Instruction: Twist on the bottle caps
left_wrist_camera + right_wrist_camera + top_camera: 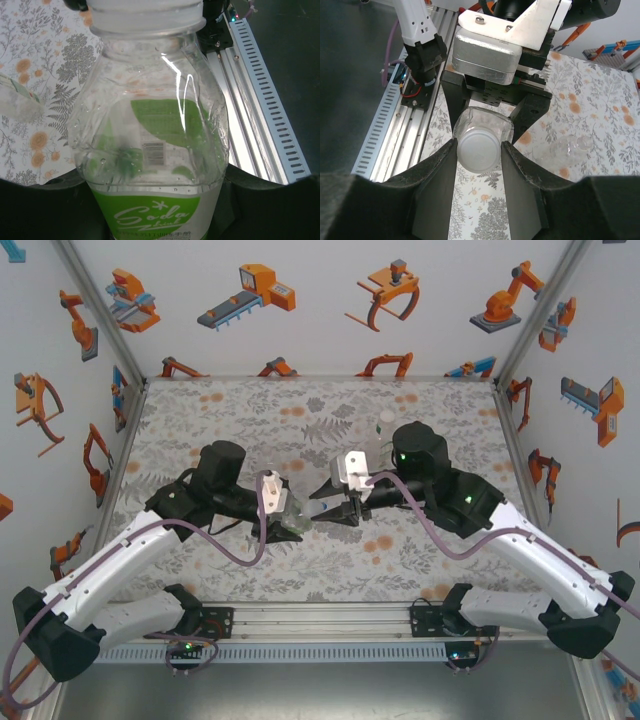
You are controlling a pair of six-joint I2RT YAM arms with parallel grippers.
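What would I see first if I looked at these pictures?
Two robot arms meet over the middle of the flowery table. The left claw grips a see-through bottle with a green label, and the right claw pinches its white cap. Orange robot pictures dot the walls.

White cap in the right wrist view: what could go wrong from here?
The right gripper pinches the white cap with its tips alone, so it may slip when turned. The left gripper holds the thin soda bottle sideways; the bottle could spin or dent. A tilted cap might cross-thread.
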